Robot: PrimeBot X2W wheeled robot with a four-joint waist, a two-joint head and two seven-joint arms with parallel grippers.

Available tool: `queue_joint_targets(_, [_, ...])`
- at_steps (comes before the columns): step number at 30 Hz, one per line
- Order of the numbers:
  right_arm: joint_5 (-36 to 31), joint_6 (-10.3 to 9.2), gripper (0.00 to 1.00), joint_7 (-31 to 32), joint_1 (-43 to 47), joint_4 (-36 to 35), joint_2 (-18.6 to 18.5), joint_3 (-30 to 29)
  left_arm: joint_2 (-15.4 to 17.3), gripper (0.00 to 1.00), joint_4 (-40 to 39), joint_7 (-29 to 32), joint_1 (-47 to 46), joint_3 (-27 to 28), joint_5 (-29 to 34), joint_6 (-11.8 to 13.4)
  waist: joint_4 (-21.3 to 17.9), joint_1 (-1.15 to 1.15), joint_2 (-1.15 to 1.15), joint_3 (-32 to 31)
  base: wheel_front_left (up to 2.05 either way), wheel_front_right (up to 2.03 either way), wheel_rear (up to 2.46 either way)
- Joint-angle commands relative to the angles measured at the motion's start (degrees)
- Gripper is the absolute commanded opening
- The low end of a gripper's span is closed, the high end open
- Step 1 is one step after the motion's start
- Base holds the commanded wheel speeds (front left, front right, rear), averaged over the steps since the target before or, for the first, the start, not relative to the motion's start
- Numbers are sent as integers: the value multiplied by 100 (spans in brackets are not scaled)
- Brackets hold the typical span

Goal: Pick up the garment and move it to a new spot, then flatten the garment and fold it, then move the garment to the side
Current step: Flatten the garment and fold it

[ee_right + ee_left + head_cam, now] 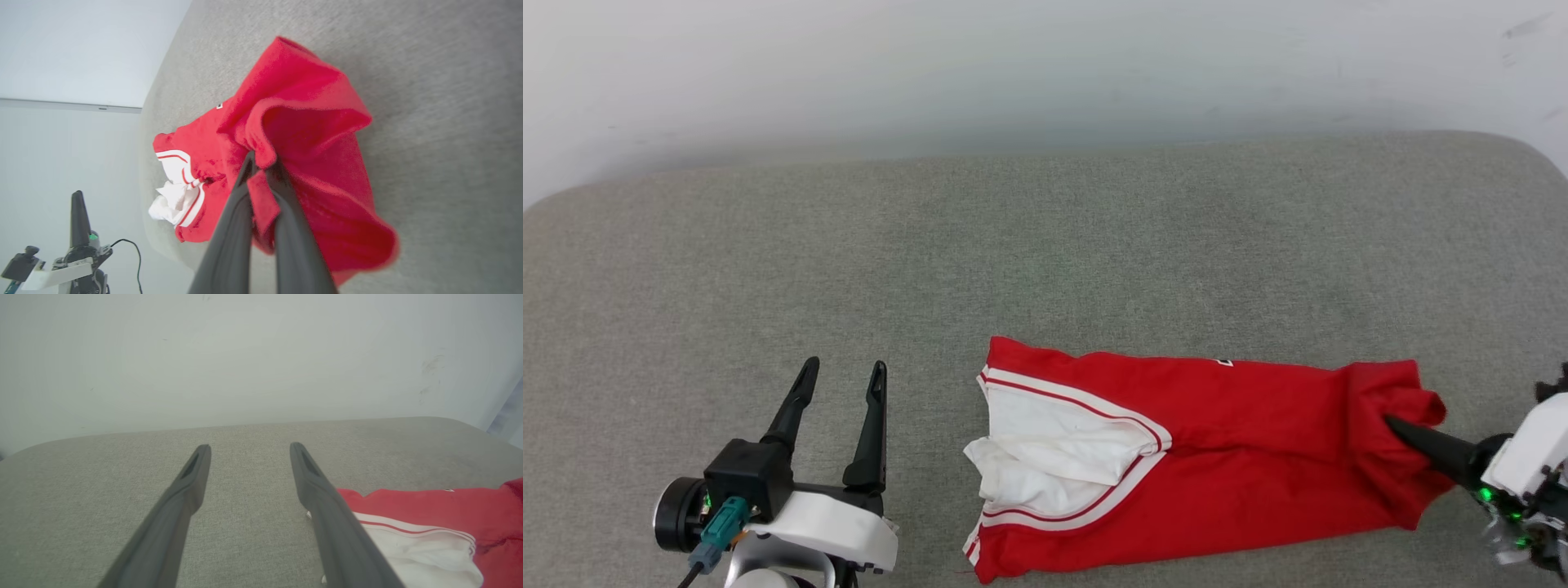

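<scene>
1. Far left, the left gripper [844, 366] hangs over bare grey cushion [1045, 245]. Its fingers are spread wide and nothing sits between them. In the left wrist view [250, 447], plain cushion shows through the gap.
2. Moving along, a strip of bare cushion separates that gripper from the garment [1225, 457]. The two are near each other but not touching.
3. The garment lies along the cushion's near edge, drawn out sideways into a long, narrow shape.
4. At its left end, a crumpled white sleeve [1045, 457] spills out of the red. Red-and-white striped trim [1078, 398] frames the sleeve above and below.
5. The middle stretch is plain red and rests flat on the cushion with only soft creases. A tiny pale mark peeks over the far edge, too small to read.
6. Further right, the cloth stops lying flat. It gathers into a thick rolled fold, and the right wrist view shows the garment [310, 122] lifted and puckered around the grip point.
7. At the far right, the right gripper [1395, 425] comes in from the edge with its dark tip buried in that bunched red end.
8. In the right wrist view, the right gripper [263, 163] has its fingers clamped together with a flap of red fabric pinched between them. It has a firm hold on the garment's right end.
</scene>
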Motion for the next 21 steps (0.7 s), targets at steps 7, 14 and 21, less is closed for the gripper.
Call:
queue_joint_targets(7, [990, -1, 0, 463, 130, -553, 1081, 251, 11, 100, 2, -2, 33, -59, -39, -47, 96, 0, 0, -78, 0, 0, 0])
queue_joint_targets(14, [1442, -1, 0, 126, -161, -448, 1537, 1047, -68, 100, 105, 38, -239, -241, 13, -149, 428, 0, 0, 49, 0, 0, 0])
queue_joint_targets(21, [1745, -1, 0, -516, -430, -239, 1574, 2126, -179, 100, 243, -11, -435, -291, 5, -247, 760, 0, 0, 280, 0, 0, 0])
